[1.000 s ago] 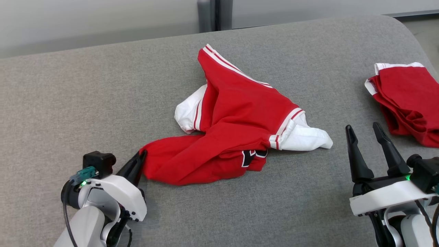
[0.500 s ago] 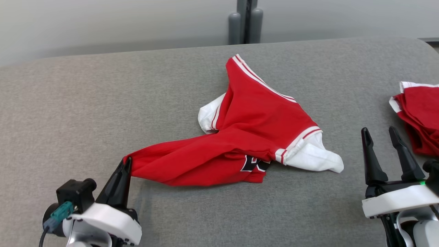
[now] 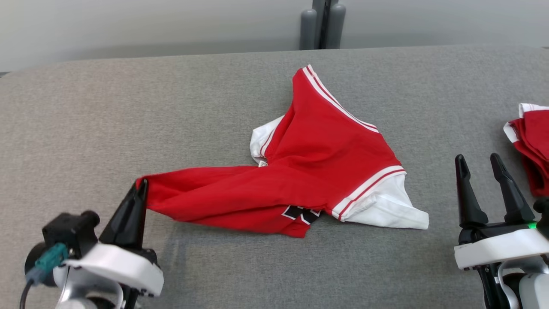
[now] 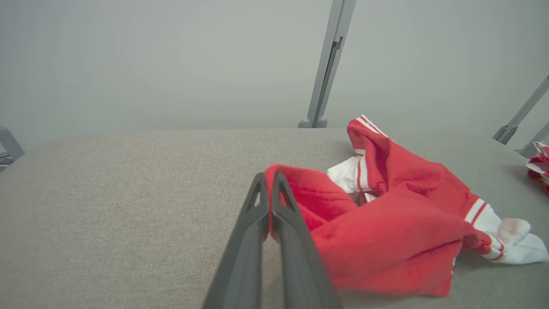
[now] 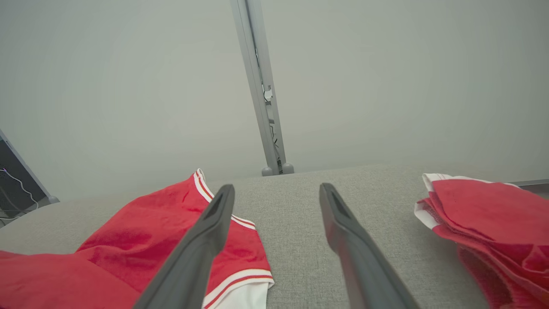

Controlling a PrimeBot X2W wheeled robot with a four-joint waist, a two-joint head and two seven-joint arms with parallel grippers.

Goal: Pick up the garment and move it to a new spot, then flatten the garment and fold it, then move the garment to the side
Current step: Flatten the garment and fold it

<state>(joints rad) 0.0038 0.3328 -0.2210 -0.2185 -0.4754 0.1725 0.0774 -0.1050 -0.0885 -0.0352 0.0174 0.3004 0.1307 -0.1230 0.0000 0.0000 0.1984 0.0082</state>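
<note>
Left gripper (image 3: 141, 185) pinches the garment (image 3: 317, 159) by its left corner, so it lies stretched left-to-right. Right gripper (image 3: 477, 163) is spread wide, empty.

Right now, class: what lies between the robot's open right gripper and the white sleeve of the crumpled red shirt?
Just bare grey upholstered surface, per the head view, between the right gripper and the white sleeve.

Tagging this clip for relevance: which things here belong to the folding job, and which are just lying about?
In the job: red-and-white garment, pinched at a corner by the shut left gripper; open right gripper; grey table.
Lying about: other red garment at right edge; metal post behind.
</note>
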